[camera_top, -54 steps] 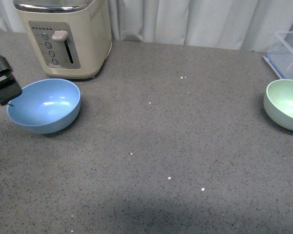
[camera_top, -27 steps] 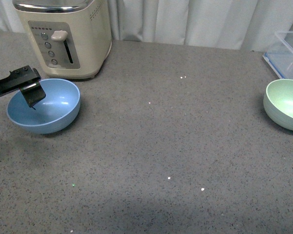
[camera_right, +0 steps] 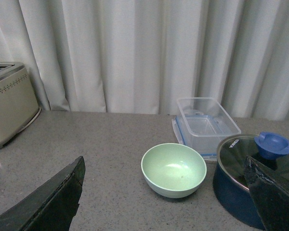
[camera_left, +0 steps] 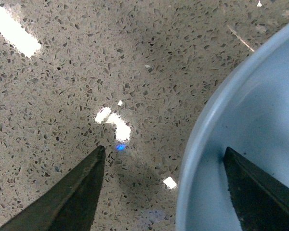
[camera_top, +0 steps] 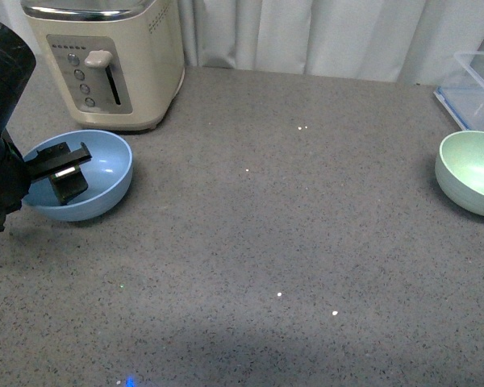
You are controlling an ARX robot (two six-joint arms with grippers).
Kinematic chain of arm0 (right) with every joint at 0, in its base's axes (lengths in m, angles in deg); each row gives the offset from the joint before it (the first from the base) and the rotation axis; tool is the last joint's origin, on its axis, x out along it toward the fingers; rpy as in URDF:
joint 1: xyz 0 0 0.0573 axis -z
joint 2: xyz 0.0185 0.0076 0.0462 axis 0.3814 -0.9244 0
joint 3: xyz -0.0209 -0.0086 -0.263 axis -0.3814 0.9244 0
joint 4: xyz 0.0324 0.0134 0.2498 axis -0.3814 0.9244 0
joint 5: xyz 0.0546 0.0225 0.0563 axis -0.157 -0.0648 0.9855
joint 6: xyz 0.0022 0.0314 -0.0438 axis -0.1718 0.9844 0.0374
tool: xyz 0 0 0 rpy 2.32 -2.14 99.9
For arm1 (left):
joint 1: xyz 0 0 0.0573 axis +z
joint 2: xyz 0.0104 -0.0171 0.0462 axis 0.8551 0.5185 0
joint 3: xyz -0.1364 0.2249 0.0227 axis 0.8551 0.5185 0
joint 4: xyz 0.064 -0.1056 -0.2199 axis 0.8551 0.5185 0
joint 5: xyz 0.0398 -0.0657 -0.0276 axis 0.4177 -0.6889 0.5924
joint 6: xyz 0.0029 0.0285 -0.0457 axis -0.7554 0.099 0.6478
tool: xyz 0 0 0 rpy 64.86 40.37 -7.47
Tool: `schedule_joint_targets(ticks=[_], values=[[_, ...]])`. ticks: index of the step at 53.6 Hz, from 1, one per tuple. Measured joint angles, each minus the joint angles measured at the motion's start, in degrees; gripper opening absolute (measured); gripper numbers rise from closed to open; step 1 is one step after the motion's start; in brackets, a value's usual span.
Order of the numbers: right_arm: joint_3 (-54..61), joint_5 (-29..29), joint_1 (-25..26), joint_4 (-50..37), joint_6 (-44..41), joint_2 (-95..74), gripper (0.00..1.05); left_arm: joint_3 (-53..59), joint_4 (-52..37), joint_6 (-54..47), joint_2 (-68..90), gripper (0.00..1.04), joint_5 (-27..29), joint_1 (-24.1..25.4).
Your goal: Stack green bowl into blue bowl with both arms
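The blue bowl (camera_top: 105, 165) sits on the grey counter at the left, in front of the toaster. My left gripper (camera_top: 71, 171) is open and straddles the bowl's left rim. In the left wrist view one finger (camera_left: 77, 192) is over the counter outside the blue bowl (camera_left: 260, 106). The other finger (camera_left: 260, 187) is inside the bowl. The green bowl (camera_top: 472, 173) stands upright at the far right edge. In the right wrist view the green bowl (camera_right: 173, 168) lies ahead of my open right gripper (camera_right: 164, 161), well apart from both fingers. The right arm is out of the front view.
A cream toaster (camera_top: 105, 60) stands just behind the blue bowl. A clear plastic container (camera_top: 477, 85) sits behind the green bowl. A dark blue pot with a glass lid (camera_right: 245, 178) stands close beside the green bowl. White curtains hang along the counter's back edge.
My left arm has swung in from the left edge and lowered, so its open gripper now straddles the blue bowl's rim. Both bowls have stayed put.
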State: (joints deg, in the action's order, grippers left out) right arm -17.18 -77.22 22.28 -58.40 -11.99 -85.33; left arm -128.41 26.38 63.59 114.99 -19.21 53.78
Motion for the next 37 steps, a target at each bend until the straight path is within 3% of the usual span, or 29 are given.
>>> schedule_joint_targets(ticks=[11, 19, 27, 37], values=[[0.0, 0.0, 0.0, 0.0, 0.0, 0.0, 0.96, -1.27, 0.37, 0.13, 0.35, 0.47, -0.17, 0.0], [0.0, 0.0, 0.0, 0.0, 0.0, 0.0, 0.96, -1.84, 0.35, 1.03, 0.35, 0.18, -0.85, 0.0], [0.0, 0.0, 0.0, 0.0, 0.0, 0.0, 0.96, -3.08, -0.17, 1.44, -0.5, 0.06, -0.96, 0.0], [0.0, 0.0, 0.0, 0.0, 0.0, 0.0, 0.96, -3.28, 0.22, 2.05, -1.03, 0.06, -1.92, -0.11]])
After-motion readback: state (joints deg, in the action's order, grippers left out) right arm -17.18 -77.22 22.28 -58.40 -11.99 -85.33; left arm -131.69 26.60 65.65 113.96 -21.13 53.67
